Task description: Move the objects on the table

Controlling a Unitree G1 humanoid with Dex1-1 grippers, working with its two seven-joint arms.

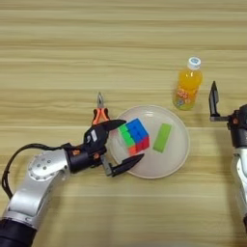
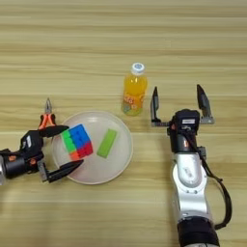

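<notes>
Light wooden counter point(image 1: 72, 43) with plank grain fills both views; landmark for all places is the white plate point(image 1: 176, 157).

Left eye view. Puzzle cube point(image 1: 134, 136) sits on the plate, in its left half, tilted corner-on. Left gripper point(image 1: 124, 143) reaches in from the plate's left, fingers spread wide: one black finger above the cube over the plate's upper-left rim, the other below it over the lower-left rim. Cube lies between them, not yet pinched as far as I can tell. Judgement: the spread straddle reads as a lineup for closing on the cube. Green block point(image 1: 162, 137) lies flat just right of the cube on the plate, clear of the fingers. Orange-handled pliers point(image 1: 100, 113) lie on the counter just off the plate's upper-left rim, close by the upper finger; likely the nearest thing to snag. Juice bottle point(image 1: 187, 85) stands upright beyond the plate's upper right, apart from it.

Right eye view. Right gripper point(image 2: 179, 106) is right of the plate, pointing away from the robot, fingers spread and holding nothing. Bottle stands just left of its left finger, outside the gap, not touching that I can see. Judgement: waiting near the bottle, perhaps as its next pick; bottle looks tall and narrow, easily tipped by a sideways nudge.
</notes>
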